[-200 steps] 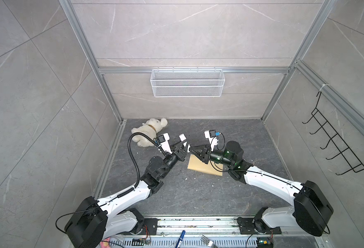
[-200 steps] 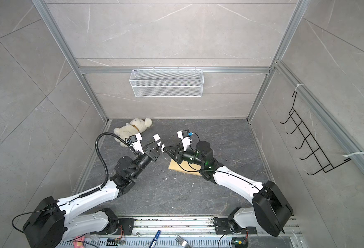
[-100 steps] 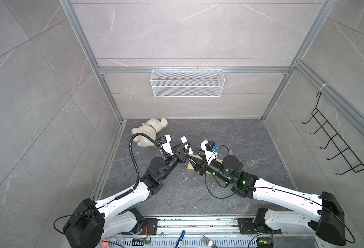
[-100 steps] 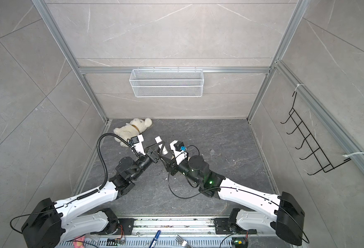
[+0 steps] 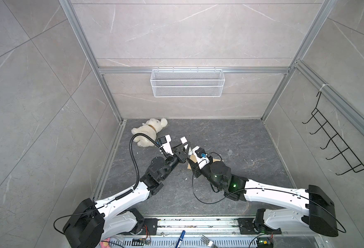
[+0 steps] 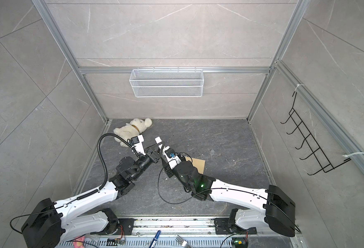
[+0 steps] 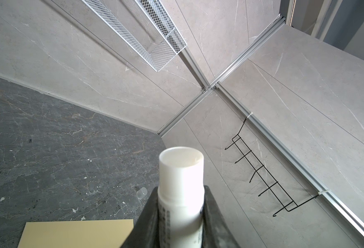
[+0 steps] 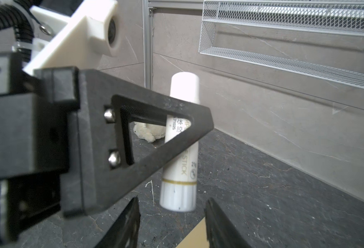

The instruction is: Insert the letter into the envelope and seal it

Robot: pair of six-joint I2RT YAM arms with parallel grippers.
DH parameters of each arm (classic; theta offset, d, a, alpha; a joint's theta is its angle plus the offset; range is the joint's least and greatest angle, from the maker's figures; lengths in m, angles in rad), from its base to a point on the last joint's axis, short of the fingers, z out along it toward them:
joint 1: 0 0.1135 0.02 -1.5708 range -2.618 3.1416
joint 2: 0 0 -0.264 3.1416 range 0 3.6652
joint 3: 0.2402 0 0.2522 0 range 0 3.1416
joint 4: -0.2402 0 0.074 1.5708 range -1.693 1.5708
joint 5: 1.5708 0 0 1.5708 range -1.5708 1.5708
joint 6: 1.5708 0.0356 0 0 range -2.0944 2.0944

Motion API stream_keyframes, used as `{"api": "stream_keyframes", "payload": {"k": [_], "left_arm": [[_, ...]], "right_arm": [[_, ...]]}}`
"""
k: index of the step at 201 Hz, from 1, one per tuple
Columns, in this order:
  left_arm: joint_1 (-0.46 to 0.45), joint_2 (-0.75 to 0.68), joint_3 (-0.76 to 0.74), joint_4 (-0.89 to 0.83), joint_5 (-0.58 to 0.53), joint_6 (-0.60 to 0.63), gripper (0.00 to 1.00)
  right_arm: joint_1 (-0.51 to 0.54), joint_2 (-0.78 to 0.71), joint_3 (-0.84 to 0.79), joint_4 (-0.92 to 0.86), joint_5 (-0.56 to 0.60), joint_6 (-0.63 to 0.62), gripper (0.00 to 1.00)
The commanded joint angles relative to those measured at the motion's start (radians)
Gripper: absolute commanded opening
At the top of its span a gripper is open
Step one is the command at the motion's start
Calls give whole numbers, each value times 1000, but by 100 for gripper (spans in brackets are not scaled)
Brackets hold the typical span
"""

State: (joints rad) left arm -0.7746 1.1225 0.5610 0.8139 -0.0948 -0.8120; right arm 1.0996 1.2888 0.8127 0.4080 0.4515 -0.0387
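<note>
The envelope lies flat on the dark, stone-patterned counter near the middle. It is plain yellow-tan, and in both top views the right arm covers its near end. Whether the letter is inside it cannot be told.

High above the envelope's edge hangs a white glue stick (the word STICK is printed along its side). It stands almost upright, with its gold-banded base downward and clear of the counter. The left gripper pinches the stick's body between its black fingers.

The right gripper points sideways toward the stick's base. Its fingers are spread wider than the stick and do not touch it. A strip of the envelope shows between them.

Further out on the counter, a small clear cap lies on its own, just beyond the envelope's far right corner. A cream plush toy lies in the back-left corner.

A white wire-mesh basket hangs from the rail on the back wall, and only the wall tiles show through its mesh. A black wire hook rack hangs on the right wall. At the front edge, off the counter, a blue pen and a fork lie by the arms' bases.
</note>
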Motion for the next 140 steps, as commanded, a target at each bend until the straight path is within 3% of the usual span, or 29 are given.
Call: {"api": "stream_keyframes", "payload": {"k": [1,42,91,140], "left_arm": [[-3,-31,42,47,-3,-6,0],[-4,-35,41,47,-3,-12,0],[-4,-39,43,47,-3,-9,0],[-3,-34,47,45,7,-10,0]], "right_arm": [[7,15,42,21,45,-3,48],[9,44,72,0,62,3,39],[9,65,89,-34,93,15,42],[9,61,86,-22,93,26,28]]}}
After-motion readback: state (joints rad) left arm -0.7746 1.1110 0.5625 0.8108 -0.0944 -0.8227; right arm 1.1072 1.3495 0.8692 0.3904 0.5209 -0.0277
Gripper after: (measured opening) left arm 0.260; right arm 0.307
